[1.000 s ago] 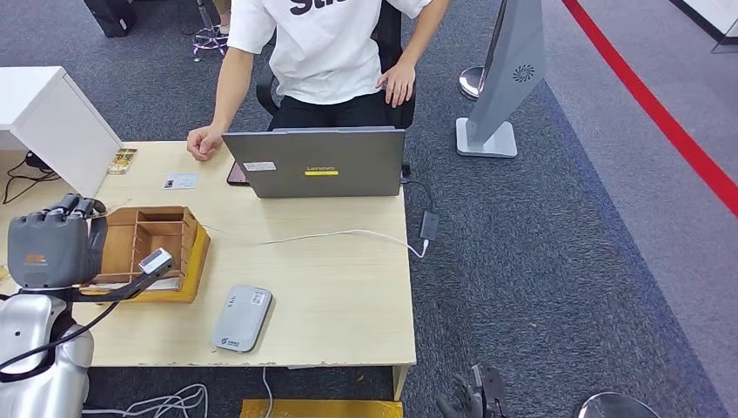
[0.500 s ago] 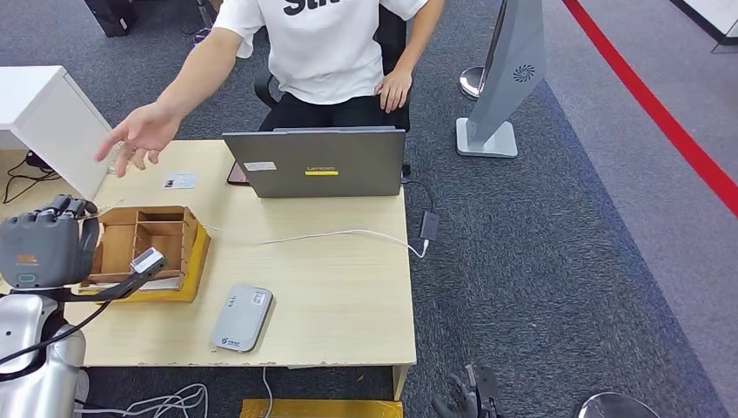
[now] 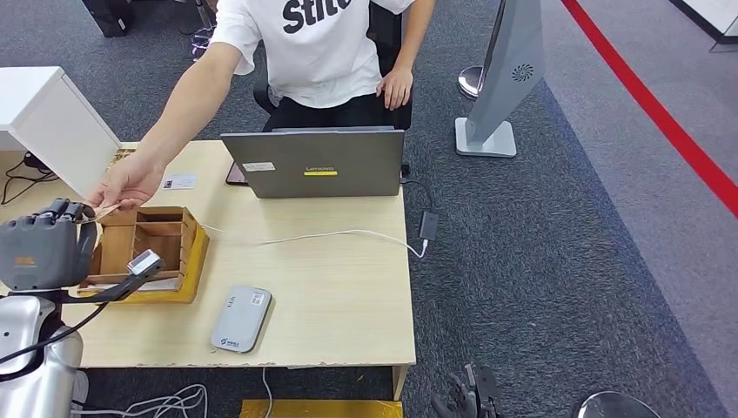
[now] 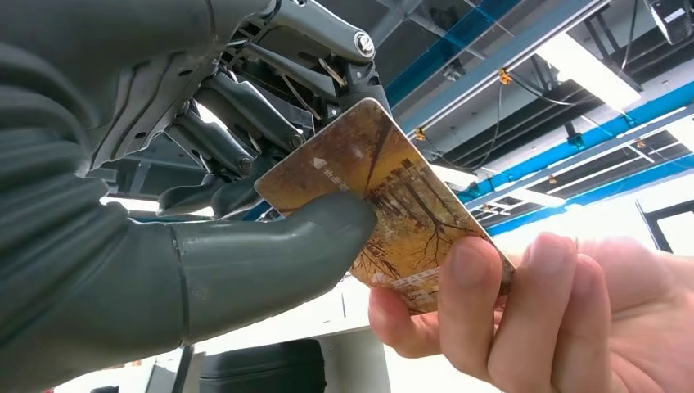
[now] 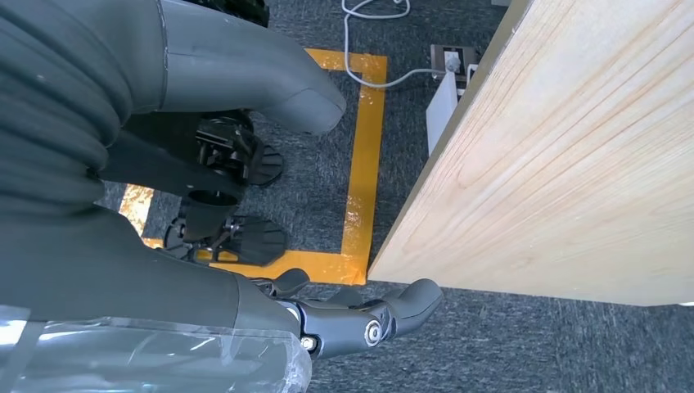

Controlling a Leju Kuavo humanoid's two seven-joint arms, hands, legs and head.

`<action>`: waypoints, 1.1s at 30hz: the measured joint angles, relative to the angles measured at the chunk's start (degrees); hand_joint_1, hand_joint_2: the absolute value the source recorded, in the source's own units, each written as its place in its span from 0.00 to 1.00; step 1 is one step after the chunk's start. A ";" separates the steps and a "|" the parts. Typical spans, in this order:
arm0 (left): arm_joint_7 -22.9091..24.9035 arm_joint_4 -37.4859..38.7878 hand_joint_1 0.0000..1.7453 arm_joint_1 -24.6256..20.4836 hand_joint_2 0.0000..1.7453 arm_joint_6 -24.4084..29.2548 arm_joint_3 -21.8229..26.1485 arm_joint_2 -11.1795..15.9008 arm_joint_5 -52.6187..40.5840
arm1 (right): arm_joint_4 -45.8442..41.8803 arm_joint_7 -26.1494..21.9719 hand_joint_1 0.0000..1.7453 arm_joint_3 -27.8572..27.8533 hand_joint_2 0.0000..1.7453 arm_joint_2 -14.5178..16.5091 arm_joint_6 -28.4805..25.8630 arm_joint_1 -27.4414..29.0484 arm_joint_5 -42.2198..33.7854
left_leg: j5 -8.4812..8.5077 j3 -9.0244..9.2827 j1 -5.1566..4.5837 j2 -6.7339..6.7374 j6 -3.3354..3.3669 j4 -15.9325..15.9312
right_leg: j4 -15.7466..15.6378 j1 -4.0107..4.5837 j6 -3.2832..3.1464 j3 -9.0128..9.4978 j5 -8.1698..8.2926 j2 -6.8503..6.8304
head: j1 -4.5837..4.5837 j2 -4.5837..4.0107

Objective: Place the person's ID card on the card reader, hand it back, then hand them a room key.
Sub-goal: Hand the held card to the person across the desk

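The left hand is pinching the key card between thumb and fingers at the counter's far left, above the wooden box. The person's hand is gripping the card's other end. The right hand is hanging empty, fingers loosely apart, beside the counter's near edge. The reader is lying near the front edge.

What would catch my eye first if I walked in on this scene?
Probably the handover at the desk's far left: the robot's left hand pinches a brown picture card while a person's hand grips its other end. Next, the grey laptop on the pale wooden desk, before the seated person.
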 joint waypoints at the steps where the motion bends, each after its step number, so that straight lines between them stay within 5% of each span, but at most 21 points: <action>1: -0.01 0.07 0.00 -0.07 1.00 0.11 0.03 0.00 -0.03 | 0.00 0.01 0.00 0.00 1.00 0.00 -0.01 0.00 0.01 | 0.00 0.00 0.00 0.01 0.00 0.00 | 0.00 0.00 0.00 0.00 0.00 0.01 | 0.00 0.00; 23: -1.55 -1.07 0.00 0.48 1.00 2.90 0.62 -0.75 1.60 | 0.00 0.12 0.00 0.02 1.00 0.00 -0.64 -0.09 -0.33 | 0.00 -0.03 0.00 -0.04 0.00 0.00 | 0.00 0.00 0.00 -0.01 -0.01 -0.04 | -0.01 0.00; 27: -6.45 -8.99 0.00 4.90 1.00 6.02 1.73 -4.63 12.36 | 0.00 -0.19 0.00 -0.09 1.00 0.00 -0.15 0.06 -2.23 | -0.04 -0.04 -0.02 -0.02 0.02 0.00 | -0.01 -0.02 0.02 0.00 -0.02 -0.01 | 0.01 0.00; 33: -21.99 -24.97 0.00 17.65 1.00 2.69 7.56 -14.59 45.09 | -0.01 -1.51 0.00 -2.58 1.00 -0.42 3.53 1.83 -7.37 | -0.40 -0.04 -0.05 0.05 0.18 0.00 | -0.06 -0.06 0.27 0.04 -0.26 0.07 | 0.05 0.00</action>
